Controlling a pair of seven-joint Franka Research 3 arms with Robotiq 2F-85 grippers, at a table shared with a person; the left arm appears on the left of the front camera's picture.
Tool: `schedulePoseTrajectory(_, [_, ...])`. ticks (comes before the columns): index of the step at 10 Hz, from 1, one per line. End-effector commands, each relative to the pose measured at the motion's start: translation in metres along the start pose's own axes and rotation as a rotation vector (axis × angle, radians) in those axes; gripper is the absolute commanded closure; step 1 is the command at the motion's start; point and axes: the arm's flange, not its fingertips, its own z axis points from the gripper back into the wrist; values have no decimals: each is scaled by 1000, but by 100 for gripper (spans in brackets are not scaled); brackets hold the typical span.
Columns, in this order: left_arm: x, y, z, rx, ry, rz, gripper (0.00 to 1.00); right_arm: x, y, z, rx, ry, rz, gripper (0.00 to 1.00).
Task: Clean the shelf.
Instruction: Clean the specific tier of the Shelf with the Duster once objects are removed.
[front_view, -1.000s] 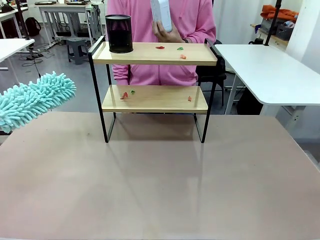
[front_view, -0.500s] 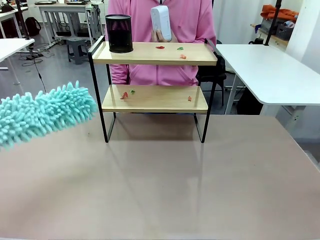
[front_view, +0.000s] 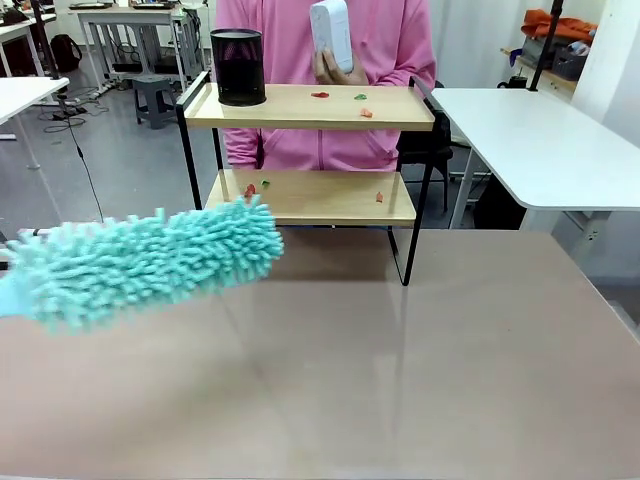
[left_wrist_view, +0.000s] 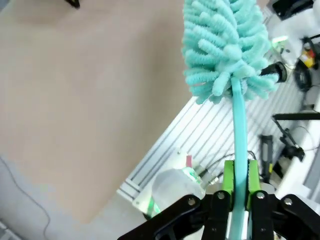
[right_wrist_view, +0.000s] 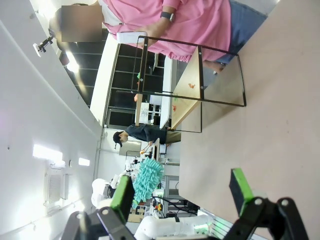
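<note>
1. My left fingers (left_wrist_view: 229, 181) are pinched narrow on the thin teal handle of a duster (front_view: 150, 265), green pads pressed to either side of it.
2. The fluffy teal head hangs over the tabletop (front_view: 400, 370) at 9 o'clock. Its tip reaches the left leg of the shelf (front_view: 310, 108); I cannot tell whether they touch.
3. The shelf stands upright at 12 o'clock on the tabletop, near the far edge.
4. A black mesh cup (front_view: 238, 66) stands at the 9 o'clock end of the top board.
5. Small red and green scraps (front_view: 366, 113) lie on both boards, toward 3 o'clock on the top one.
6. Behind the shelf, a person's hand (front_view: 330, 68) holds a white block (front_view: 331, 35) upright above the top board.
7. My right fingers (right_wrist_view: 239, 189) are spread wide and hold nothing, with the shelf well apart from them.
</note>
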Motion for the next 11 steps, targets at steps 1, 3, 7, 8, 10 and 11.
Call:
schedulePoseTrajectory(1, [29,-16,-31,89,-46,25,88,2,3,-1,16,-7,12,0])
schedulePoseTrajectory(3, [56,-27,-57,195,-141,120,88,2,3,-1,16,-7,12,0])
schedulePoseTrajectory(7, [65,-30,-41,186,-133,97,88,2,3,-1,16,-7,12,0])
schedulePoseTrajectory(8, [74,-31,-49,177,-131,109,88,2,3,-1,16,-7,12,0])
schedulePoseTrajectory(10, [75,-28,-61,267,-196,192,88,2,3,-1,16,-7,12,0])
schedulePoseTrajectory(11, [80,-27,-65,300,-200,207,88,2,3,-1,16,-7,12,0])
